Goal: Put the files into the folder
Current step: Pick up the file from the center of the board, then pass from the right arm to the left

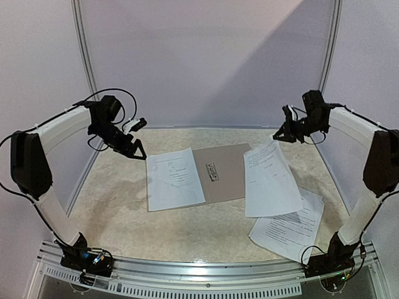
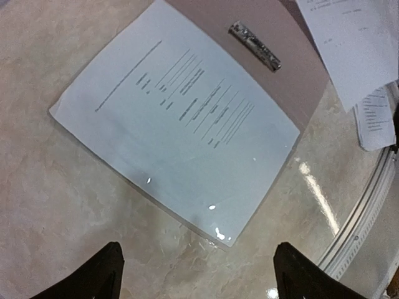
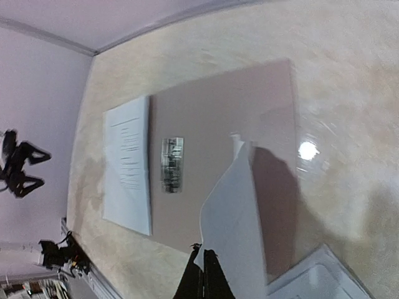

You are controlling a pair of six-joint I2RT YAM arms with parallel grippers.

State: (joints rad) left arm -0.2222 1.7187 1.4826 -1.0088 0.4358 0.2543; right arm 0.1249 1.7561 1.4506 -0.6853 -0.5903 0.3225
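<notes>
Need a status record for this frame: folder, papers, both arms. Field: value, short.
folder: open, flat on the table, silver clip showing
sheet in folder: lies flat over the folder's left side
held sheet: pinched at its far corner, overlaps the folder's right edge
remaining stack: on the table, near right, outside the folder
left gripper: fingers open, empty, above the folder's far-left corner
right gripper: fingers shut on the held sheet

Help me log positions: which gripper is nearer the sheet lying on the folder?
Left. Left gripper hovers open by the sheet's far-left corner; right gripper, across the folder, pinches another sheet.
</notes>
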